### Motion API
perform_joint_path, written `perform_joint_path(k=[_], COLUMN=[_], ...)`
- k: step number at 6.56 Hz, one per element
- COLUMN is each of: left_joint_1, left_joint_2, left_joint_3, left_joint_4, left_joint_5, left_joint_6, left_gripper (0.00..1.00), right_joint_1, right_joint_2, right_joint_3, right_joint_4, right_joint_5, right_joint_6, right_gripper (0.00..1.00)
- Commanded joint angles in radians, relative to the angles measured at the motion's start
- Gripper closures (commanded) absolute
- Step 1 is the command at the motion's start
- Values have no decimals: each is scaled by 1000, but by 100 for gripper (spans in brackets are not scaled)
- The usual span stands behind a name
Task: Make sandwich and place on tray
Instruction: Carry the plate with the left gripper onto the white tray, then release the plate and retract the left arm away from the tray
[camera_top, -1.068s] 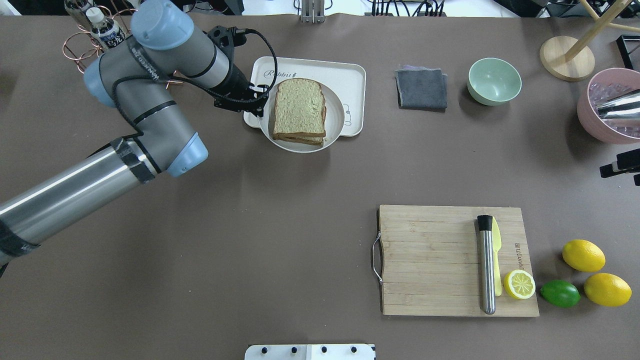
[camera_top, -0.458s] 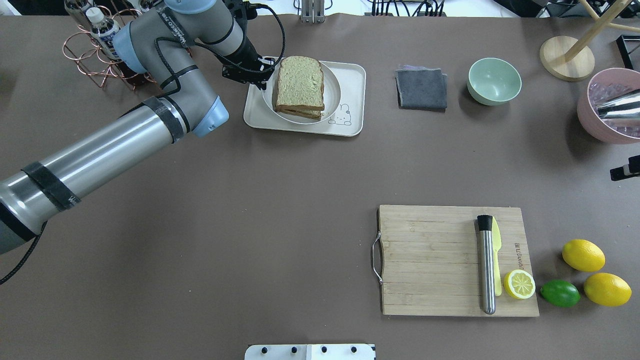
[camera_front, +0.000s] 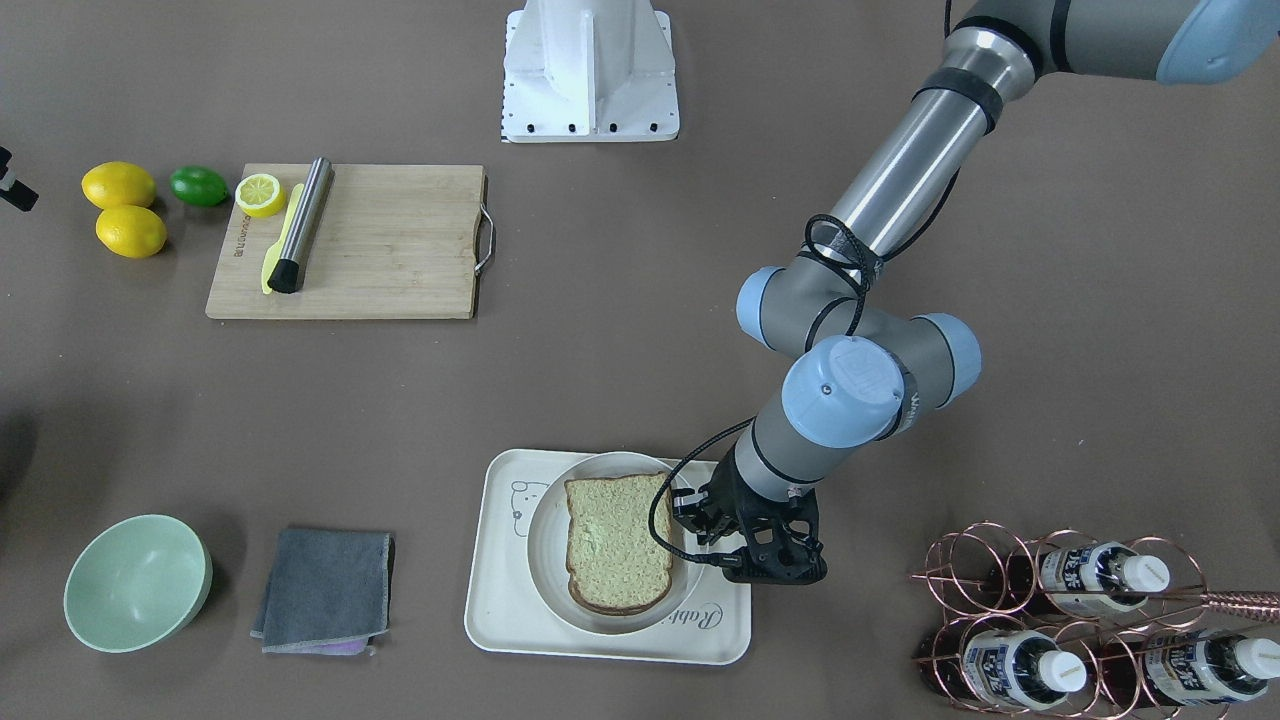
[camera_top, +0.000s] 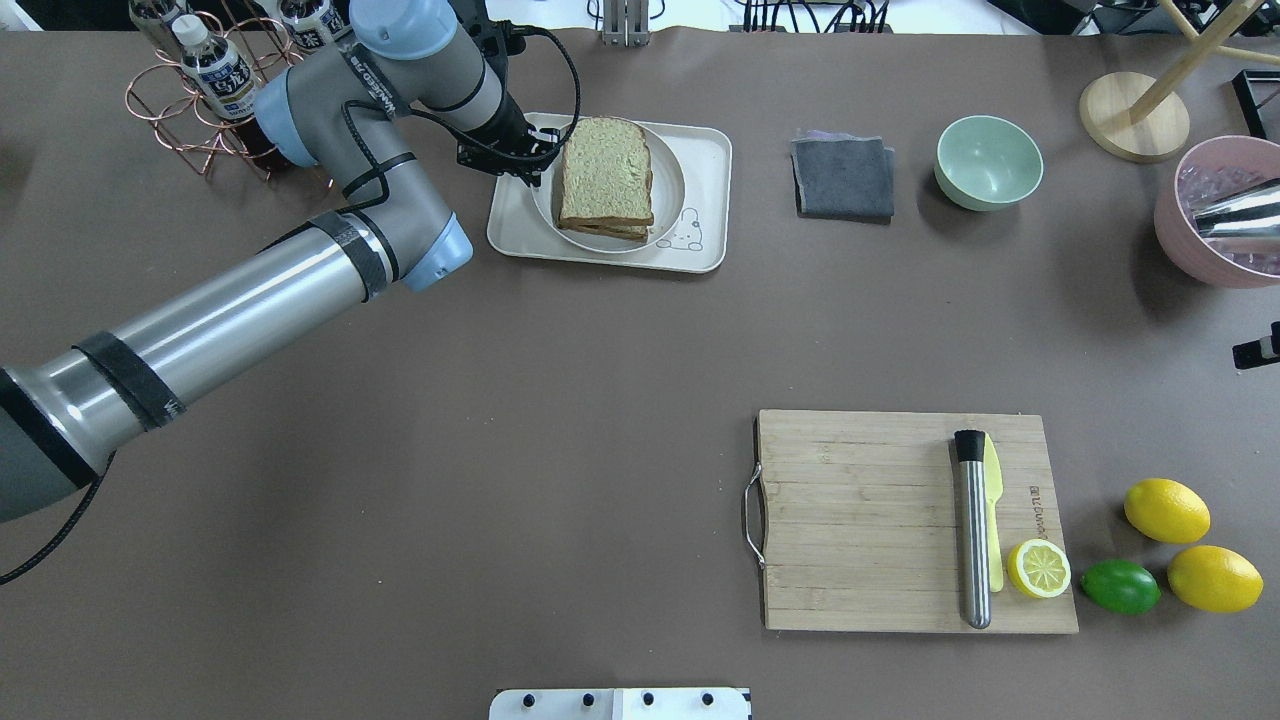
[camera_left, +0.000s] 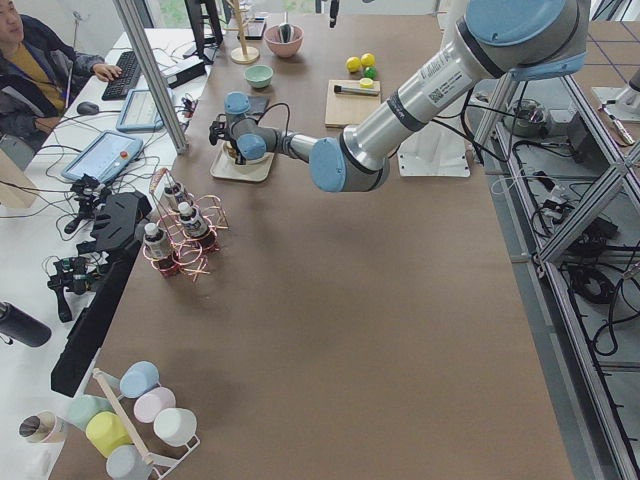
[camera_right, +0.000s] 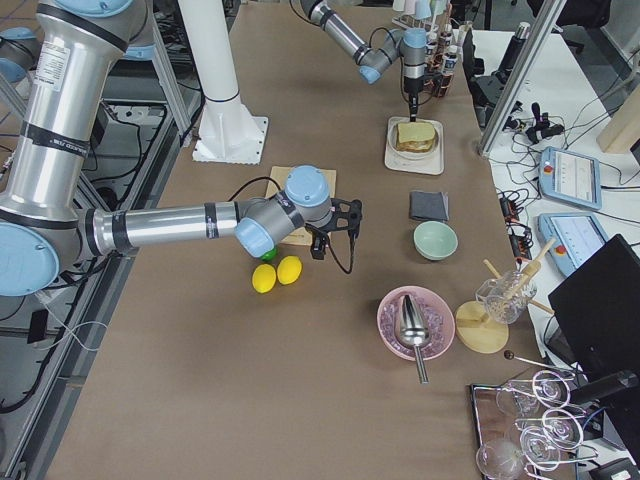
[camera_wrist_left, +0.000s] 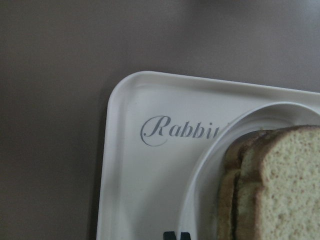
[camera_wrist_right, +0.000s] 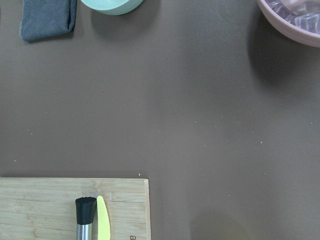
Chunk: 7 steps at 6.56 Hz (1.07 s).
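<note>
Cream tray (camera_wrist_left: 120, 165) reads "Rabbit" in grey script; left gripper (camera_top: 538, 165) pinches the plate (camera_top: 668, 190) bearing the sandwich (camera_top: 605, 170); the right gripper is open and empty.

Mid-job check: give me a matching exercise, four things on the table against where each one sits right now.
Things
1. pale speckled bread sandwich
2. round white plate
3. steel muddler with black tip
4. grey folded cloth

Places
A. on the brown table, beside the mint green bowl
B. on the wooden cutting board
C. on the cream rectangular tray
D. on that plate

Pairs: 1-D, 2-C, 3-B, 4-A
</note>
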Motion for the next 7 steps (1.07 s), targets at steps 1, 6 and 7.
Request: perform_joint_path(k=[1, 6, 7], left_joint_1=[23, -75, -96], left_joint_2=[-5, 227, 306], left_joint_3=[12, -521, -663], left_joint_4=[-38, 364, 476], left_joint_5=[57, -87, -98], left_joint_6=[-42, 20, 107], left_gripper=[2, 2, 2], right_joint_1=[-6, -41, -46], right_joint_2=[-9, 6, 6], right_joint_3=[2, -8, -10], right_joint_4=[-1, -12, -13], right_joint_5=[-10, -19, -45], right_joint_6=[-9, -11, -15], right_gripper=[0, 0, 0])
